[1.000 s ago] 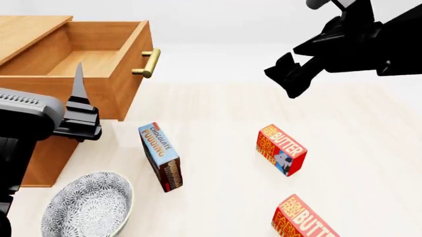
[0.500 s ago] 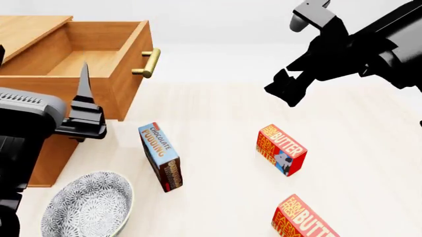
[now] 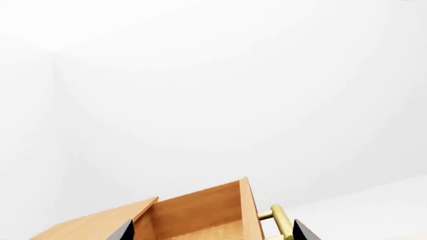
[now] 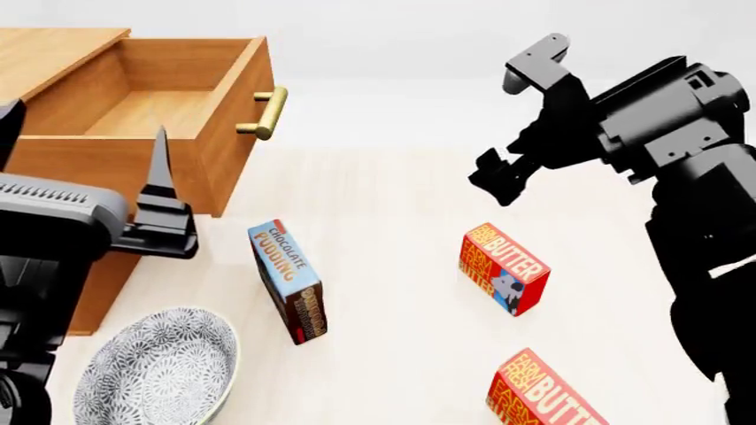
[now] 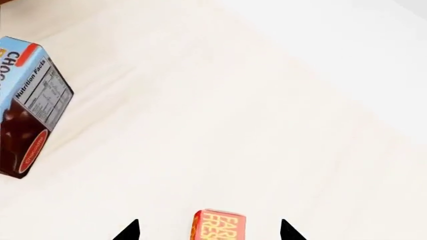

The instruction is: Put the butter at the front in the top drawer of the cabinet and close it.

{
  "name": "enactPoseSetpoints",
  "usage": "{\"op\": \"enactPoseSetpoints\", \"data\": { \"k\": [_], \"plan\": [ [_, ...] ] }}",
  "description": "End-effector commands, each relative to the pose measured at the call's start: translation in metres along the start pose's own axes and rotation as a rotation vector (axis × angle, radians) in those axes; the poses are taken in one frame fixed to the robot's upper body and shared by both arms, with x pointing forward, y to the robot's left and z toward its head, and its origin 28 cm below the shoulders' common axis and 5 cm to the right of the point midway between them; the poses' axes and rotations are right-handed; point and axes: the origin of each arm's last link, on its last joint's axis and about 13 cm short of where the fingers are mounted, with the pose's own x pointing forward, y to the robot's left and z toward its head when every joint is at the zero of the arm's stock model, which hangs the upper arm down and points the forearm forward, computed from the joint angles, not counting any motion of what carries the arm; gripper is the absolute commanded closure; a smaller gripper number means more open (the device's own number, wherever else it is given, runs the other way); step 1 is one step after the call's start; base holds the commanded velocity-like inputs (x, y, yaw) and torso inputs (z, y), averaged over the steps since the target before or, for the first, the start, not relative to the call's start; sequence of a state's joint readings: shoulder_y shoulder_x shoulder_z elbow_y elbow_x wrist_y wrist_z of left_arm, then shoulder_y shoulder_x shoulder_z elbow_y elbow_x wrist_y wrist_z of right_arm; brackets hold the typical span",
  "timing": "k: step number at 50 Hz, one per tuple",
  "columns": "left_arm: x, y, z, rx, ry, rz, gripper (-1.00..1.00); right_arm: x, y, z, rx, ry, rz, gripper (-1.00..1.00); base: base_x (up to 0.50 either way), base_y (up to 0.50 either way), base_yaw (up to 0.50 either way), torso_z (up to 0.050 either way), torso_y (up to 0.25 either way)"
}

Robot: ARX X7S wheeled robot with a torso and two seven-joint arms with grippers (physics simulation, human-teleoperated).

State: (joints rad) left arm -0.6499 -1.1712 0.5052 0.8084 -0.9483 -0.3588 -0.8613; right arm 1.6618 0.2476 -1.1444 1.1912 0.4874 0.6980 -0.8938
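Two red butter boxes lie on the pale floor: one (image 4: 505, 268) mid-right, the other (image 4: 543, 394) nearest me, cut off by the bottom edge. My right gripper (image 4: 497, 177) is open and empty, in the air above and beyond the mid-right box. In the right wrist view one butter box (image 5: 219, 227) shows between the open gripper's (image 5: 208, 231) fingertips, well below them. The cabinet (image 4: 59, 44) stands at left with its top drawer (image 4: 154, 106) pulled open and empty. My left gripper (image 4: 85, 124) is open in front of the drawer, which also shows in the left wrist view (image 3: 200, 215).
A blue-and-brown chocolate pudding box (image 4: 287, 282) stands on edge left of the butter, also in the right wrist view (image 5: 27, 105). A patterned bowl (image 4: 159, 367) sits at bottom left below the cabinet. The drawer's brass handle (image 4: 269, 111) juts right.
My right arm has swung in, turning its gripper downward and lowering it a little toward the mid-right butter. My left gripper has shifted slightly right. The boxes and drawer have not moved.
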Motion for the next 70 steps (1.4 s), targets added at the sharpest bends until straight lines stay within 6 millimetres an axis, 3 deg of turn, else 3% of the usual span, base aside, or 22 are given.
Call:
{"op": "enactPoseSetpoints", "data": {
  "k": [1, 29, 70],
  "plan": [
    [-0.001, -0.003, -0.004, -0.013, 0.000, -0.008, -1.00, 0.020, 0.004, -0.016, 0.039, 0.039, -0.004, -1.00, 0.00, 0.00, 0.00, 0.000, 0.000],
    [-0.002, -0.004, -0.009, -0.040, -0.006, -0.015, -1.00, 0.045, 0.014, -0.053, 0.170, 0.081, -0.004, -1.00, 0.00, 0.00, 0.00, 0.000, 0.000],
    [-0.003, -0.007, -0.005, -0.068, -0.021, -0.030, -1.00, 0.041, 0.007, -0.076, 0.234, 0.123, -0.070, -1.00, 0.00, 0.00, 0.00, 0.000, 0.000]
  ]
}}
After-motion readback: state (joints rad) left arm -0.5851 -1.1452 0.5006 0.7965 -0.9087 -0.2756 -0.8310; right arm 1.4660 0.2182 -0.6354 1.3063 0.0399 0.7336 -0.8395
